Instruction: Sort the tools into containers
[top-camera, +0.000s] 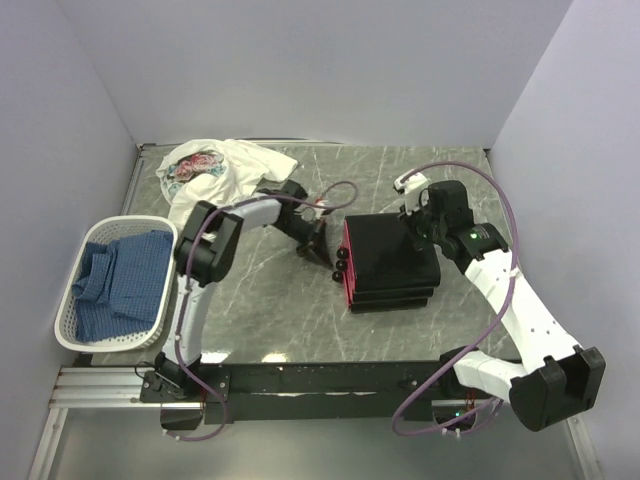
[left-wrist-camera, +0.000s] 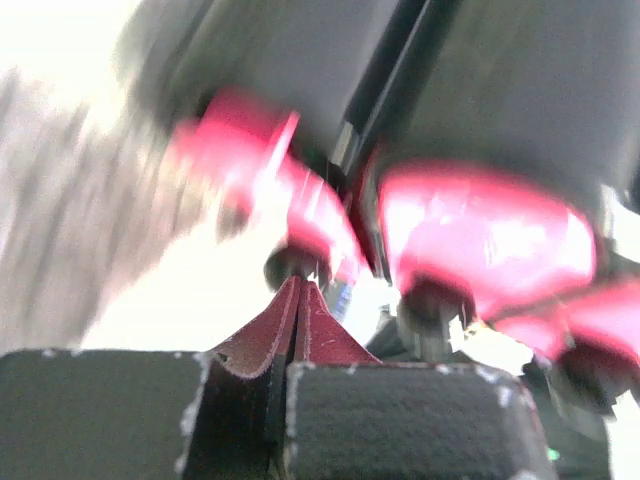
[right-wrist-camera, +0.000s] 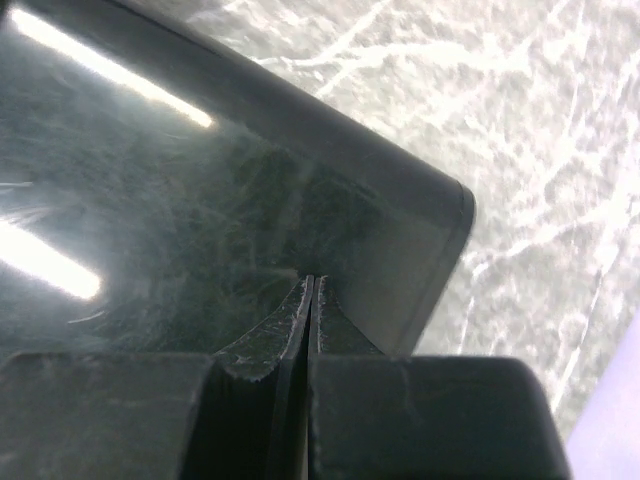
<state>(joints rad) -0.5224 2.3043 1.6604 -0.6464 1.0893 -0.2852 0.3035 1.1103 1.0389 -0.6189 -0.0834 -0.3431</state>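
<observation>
Near edge: both arm bases, and no tools anywhere in view (none on the bare surface (top-camera: 270, 320); hidden under something or already stowed, cannot tell). Left side: white basket (top-camera: 70, 312) holding a blue cloth (top-camera: 120, 280), well apart from the action.

Mid-surface: black drawer unit (top-camera: 395, 262), its pink-red drawer fronts facing left, all drawers look shut. The left fingers (left-wrist-camera: 262, 345) are pressed together with nothing between them, tips just at the knobs (top-camera: 340, 266); the wrist view is blurred, so touching or just short of a knob is unclear. The right fingers (right-wrist-camera: 265, 345) are also pressed together and empty, tips down on the unit's glossy black top near one corner (looks like bracing it, judged).

Far left: crumpled white cloth (top-camera: 225, 165), patterned, behind the left arm.

Step in hand, judged: pushing the drawers shut, late in the task, nothing sorted that the views show. Next move calls for both arms to back away from the unit, leaving the drawers shut. Risk: the round knob slips, or the whole unit drags along.
</observation>
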